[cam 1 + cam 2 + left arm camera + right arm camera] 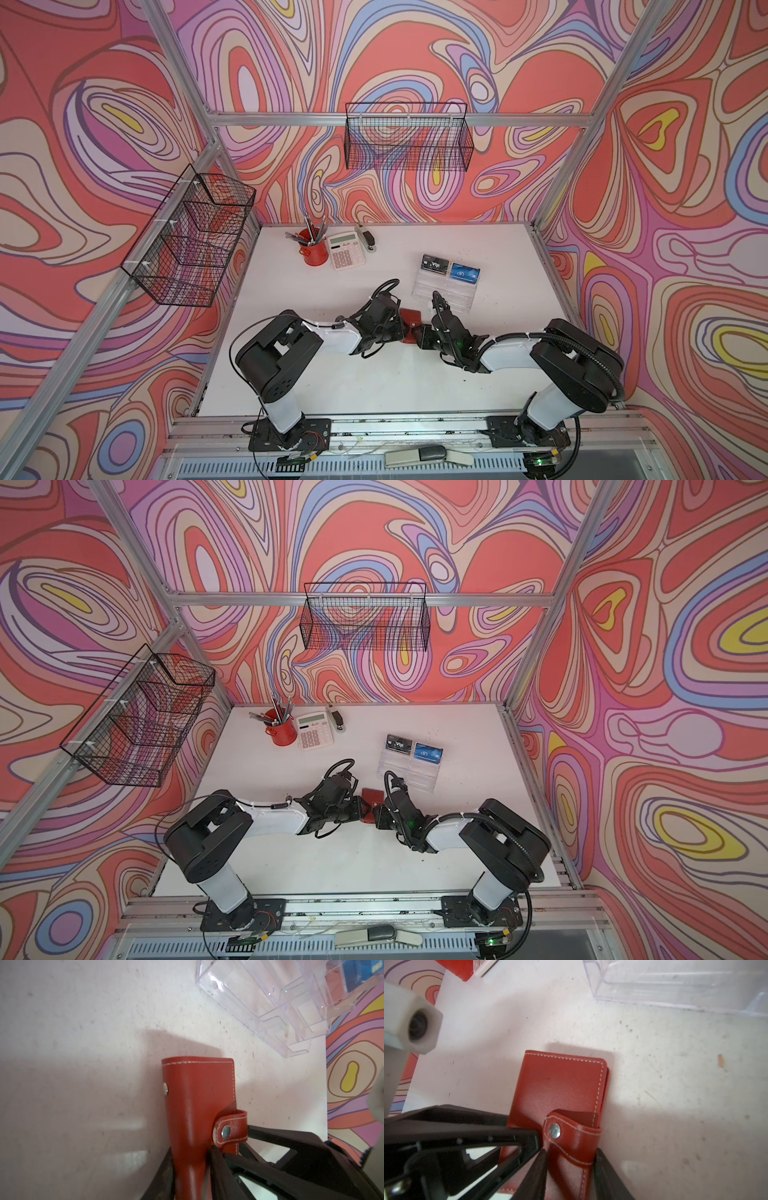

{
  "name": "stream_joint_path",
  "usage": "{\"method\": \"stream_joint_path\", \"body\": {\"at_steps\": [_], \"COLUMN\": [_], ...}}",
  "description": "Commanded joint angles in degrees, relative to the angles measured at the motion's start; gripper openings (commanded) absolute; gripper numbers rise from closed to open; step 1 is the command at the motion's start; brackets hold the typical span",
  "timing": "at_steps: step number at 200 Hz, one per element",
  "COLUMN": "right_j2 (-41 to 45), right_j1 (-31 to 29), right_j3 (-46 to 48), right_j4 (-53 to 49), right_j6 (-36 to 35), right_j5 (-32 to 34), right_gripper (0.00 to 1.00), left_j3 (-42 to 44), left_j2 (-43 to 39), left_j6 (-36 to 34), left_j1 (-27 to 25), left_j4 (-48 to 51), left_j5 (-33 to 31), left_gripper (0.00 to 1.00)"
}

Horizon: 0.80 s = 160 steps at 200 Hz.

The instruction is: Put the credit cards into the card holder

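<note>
Left and right wrist views: left gripper [190, 1159] pinches the holder [197, 1095] at its spine, right gripper [570, 1157] at the snapped strap [571, 1132]; uneven pulling may yank it loose.

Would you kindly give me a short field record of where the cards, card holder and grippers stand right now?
card holder: closed, snap strap fastened, between both grippers
left gripper: shut on card holder
right gripper: shut on card holder at the snap strap
black VIP card: in clear stand
blue card: in clear stand, beside the black one
</note>
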<state>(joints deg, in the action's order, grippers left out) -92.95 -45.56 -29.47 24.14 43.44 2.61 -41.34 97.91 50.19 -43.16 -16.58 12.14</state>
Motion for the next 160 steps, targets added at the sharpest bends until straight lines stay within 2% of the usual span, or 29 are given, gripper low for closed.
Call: {"method": "stream_joint_path", "body": {"at_steps": [1, 30, 53, 61, 108, 118, 130, 139, 150, 160], "right_j2": [-2.58, -2.01, 2.18, 4.95, 28.2, 33.15, 38.42, 40.97, 41.99, 40.34], "right_j1": [-2.48, -2.52, -2.52, -2.51, -2.52, -2.51, -2.52, -2.45, -2.5, -2.49], "right_j3": [-1.54, -0.66, 0.76, 1.23, 1.08, -1.18, -5.84, -11.33, -19.71, -29.01], "right_j4": [0.4, 0.53, -1.38, -3.0, -20.27, -24.86, -31.76, -38.5, -46.27, -55.01], "right_j6": [1.94, 2.03, 2.05, 1.85, 1.54, -0.03, -3.77, -5.81, -7.98, -8.05], "right_j5": [-2.72, -1.9, -0.42, 0.7, 11.61, 13.31, 14.77, 17.7, 21.5, 26.58], "right_gripper": [0.37, 0.37, 0.4, 0.42, 0.6, 0.61, 0.62, 0.66, 0.77, 0.89], "left_j3": [1.65, 1.39, 3.06, 3.28, 2.75, -0.23, -8.66, -15.73, -23.74, -28.36], "left_j2": [-1.08, -1.95, -4.27, -5.83, -20.83, -24.77, -28.5, -29.92, -30.76, -31.09], "left_j6": [0.43, -0.45, -0.18, -0.48, -3.48, -5.29, -9.05, -10.83, -12.12, -13.08], "left_j1": [-1.14, -1.14, -1.14, -1.14, -1.04, -1.01, -0.96, -0.96, -0.96, -0.92], "left_j4": [-3.7, -2.84, -4.07, -3.31, 9.73, 16.59, 31.87, 43.86, 54.45, 58.63], "left_j5": [2.36, 2.58, 1.86, 1.44, -2.76, -4.32, -8.06, -12.26, -16.92, -19.39], "left_gripper": [0.24, 0.11, 0.03, 0.0, 0.0, 0.0, 0.0, 0.0, 0.0, 0.0]}}
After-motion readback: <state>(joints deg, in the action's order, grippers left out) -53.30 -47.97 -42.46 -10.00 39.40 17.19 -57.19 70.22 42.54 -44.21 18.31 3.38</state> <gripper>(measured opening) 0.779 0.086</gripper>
